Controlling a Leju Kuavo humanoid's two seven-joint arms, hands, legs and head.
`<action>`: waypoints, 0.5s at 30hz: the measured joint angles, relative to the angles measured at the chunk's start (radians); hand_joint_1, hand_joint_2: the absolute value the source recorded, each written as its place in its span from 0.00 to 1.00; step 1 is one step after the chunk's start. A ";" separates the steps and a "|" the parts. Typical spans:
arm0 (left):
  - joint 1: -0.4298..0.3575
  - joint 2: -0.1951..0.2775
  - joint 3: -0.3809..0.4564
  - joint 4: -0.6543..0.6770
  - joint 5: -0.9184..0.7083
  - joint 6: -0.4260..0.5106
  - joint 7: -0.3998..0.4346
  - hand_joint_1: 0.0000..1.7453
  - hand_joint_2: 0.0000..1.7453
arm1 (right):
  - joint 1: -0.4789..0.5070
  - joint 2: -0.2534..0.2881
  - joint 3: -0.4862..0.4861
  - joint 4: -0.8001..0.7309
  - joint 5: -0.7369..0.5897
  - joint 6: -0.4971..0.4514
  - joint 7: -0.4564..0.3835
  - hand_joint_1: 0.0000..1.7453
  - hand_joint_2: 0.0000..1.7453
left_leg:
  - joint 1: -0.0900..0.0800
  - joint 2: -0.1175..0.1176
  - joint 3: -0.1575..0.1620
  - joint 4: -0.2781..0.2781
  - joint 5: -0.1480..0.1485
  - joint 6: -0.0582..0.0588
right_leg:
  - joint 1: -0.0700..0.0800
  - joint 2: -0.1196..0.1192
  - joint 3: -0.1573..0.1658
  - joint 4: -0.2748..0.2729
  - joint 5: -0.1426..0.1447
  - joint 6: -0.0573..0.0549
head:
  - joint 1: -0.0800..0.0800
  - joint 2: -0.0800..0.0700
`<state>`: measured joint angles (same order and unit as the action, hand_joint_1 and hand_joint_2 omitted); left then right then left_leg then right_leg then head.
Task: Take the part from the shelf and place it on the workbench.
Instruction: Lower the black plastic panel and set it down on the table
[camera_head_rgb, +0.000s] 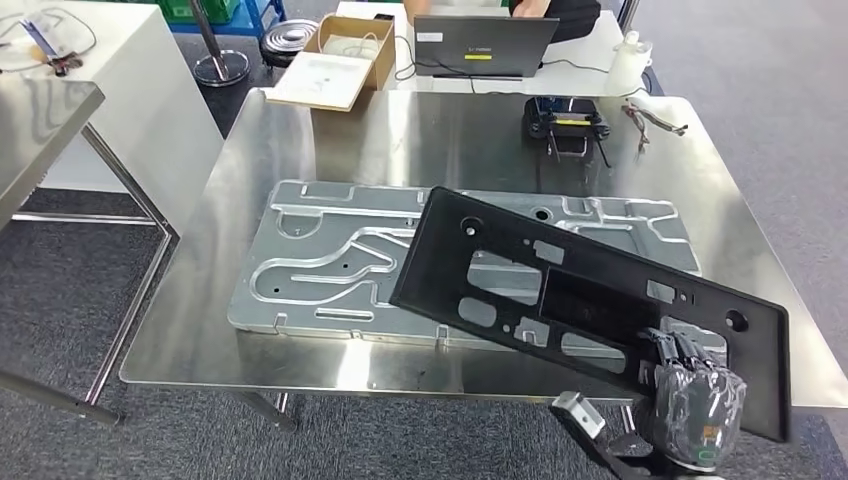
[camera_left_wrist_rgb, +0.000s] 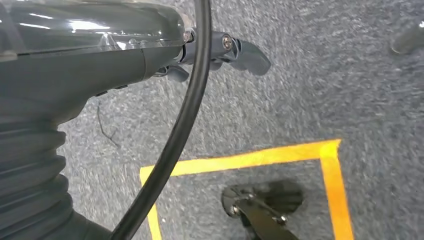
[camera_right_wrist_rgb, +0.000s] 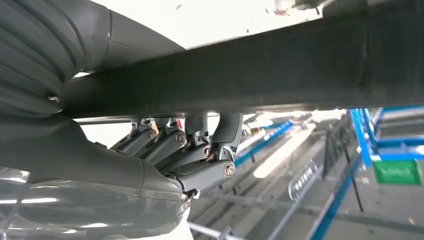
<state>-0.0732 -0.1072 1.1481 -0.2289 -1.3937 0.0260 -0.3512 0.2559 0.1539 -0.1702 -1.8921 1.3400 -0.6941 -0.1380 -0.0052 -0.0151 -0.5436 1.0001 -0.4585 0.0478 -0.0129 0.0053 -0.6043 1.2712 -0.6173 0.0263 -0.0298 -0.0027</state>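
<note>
My right hand (camera_head_rgb: 697, 392), lower right of frame, is gripping the black panel (camera_head_rgb: 560, 290) by its near edge. The panel is held up tilted over the grey metal plate (camera_head_rgb: 320, 260) on the table (camera_head_rgb: 400, 130). My left hand (camera_left_wrist_rgb: 100, 55) is hanging over carpet, fingers (camera_left_wrist_rgb: 245, 52) open, holding nothing.

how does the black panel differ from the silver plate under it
The black panel is dark and matte; the silver plate is bright, shiny metal. The panel is held up tilted, its near end gripped by the right hand; the plate lies flat on the workbench, untouched by a hand. The panel has large cutouts; the plate shows winding pressed grooves. Both are flat, roughly rectangular parts.
</note>
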 joint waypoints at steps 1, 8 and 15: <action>-0.001 0.000 0.000 0.000 -0.002 -0.003 0.001 0.00 1.00 | -0.011 -0.016 0.005 0.022 -0.007 0.007 0.014 1.00 1.00 | 0.002 -0.001 0.013 -0.001 -0.010 -0.002 | -0.004 0.000 -0.034 0.016 -0.030 0.005 | 0.000 0.000; -0.017 0.000 -0.007 0.000 -0.023 -0.008 0.017 0.00 1.00 | -0.140 -0.118 0.053 0.212 -0.009 0.086 0.102 1.00 1.00 | 0.007 -0.006 0.095 0.001 -0.092 -0.035 | -0.007 -0.006 -0.070 -0.225 0.218 -0.009 | 0.000 0.000; -0.040 0.002 -0.016 0.000 -0.022 -0.016 0.027 0.00 0.50 | -0.307 -0.199 0.087 0.412 -0.012 0.161 0.142 0.50 1.00 | 0.010 0.005 -0.056 0.253 -0.141 -0.064 | -0.008 -0.006 -0.019 -0.243 0.185 -0.052 | 0.000 0.000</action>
<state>-0.1137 -0.1050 1.1324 -0.2285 -1.4161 0.0095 -0.3239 -0.0514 -0.0456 -0.0834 -1.4800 1.3283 -0.5331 0.0041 0.0049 -0.0106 -0.5999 1.2533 -0.5991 -0.0161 -0.0207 -0.0004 -0.6233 1.0285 -0.4321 -0.0260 -0.0301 -0.0027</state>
